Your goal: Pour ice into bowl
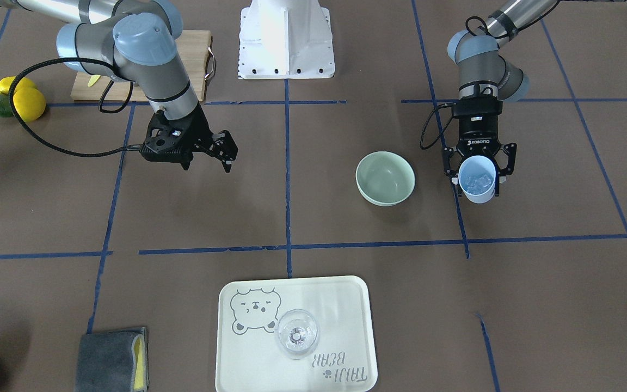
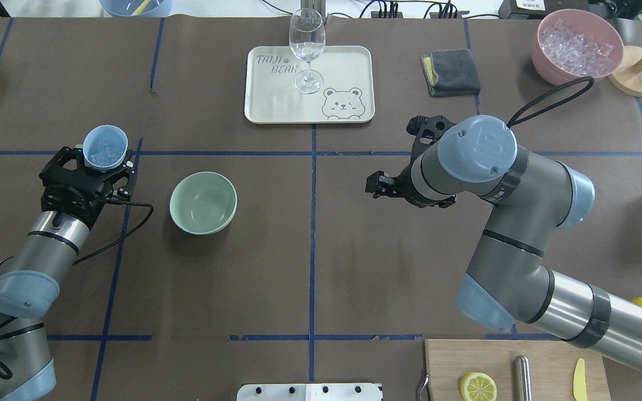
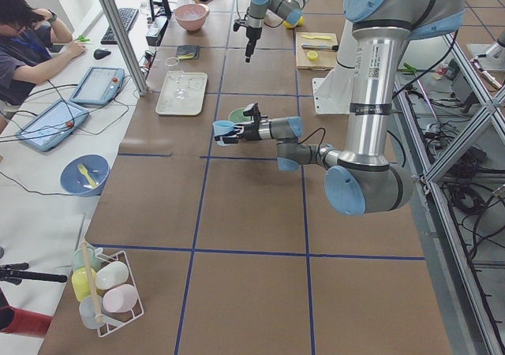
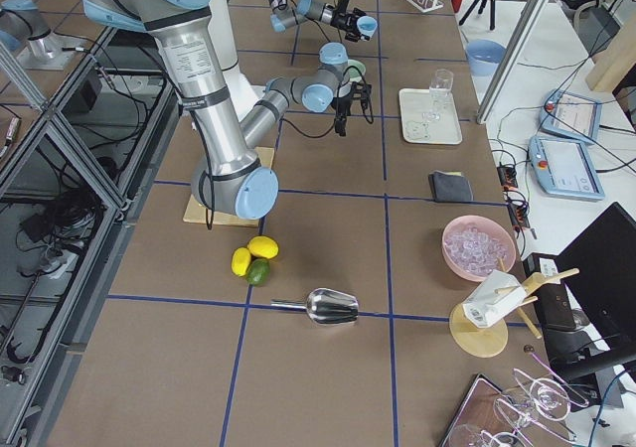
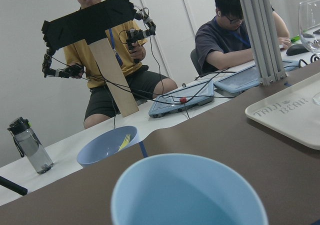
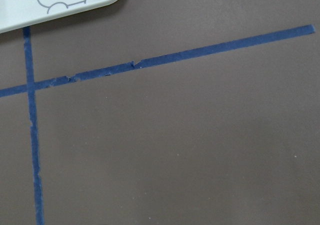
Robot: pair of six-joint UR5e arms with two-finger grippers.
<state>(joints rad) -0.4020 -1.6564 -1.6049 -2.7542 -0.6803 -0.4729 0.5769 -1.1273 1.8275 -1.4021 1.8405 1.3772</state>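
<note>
Overhead exterior view: ice held in a cup beside the bowl, pour not yet begun.

The left gripper is closed round one light blue cup, which is upright with the ice heaped inside. The one mint-green bowl stands near it, apart (toward the table's middle). I judge the step to be the carry. Next the cup's mouth should come over the bowl and tip gently, lest cubes bounce out. The right gripper hangs with fingers parted and empty. Also counted: one wine glass on one tray, and one pink container of more cubes.
</note>
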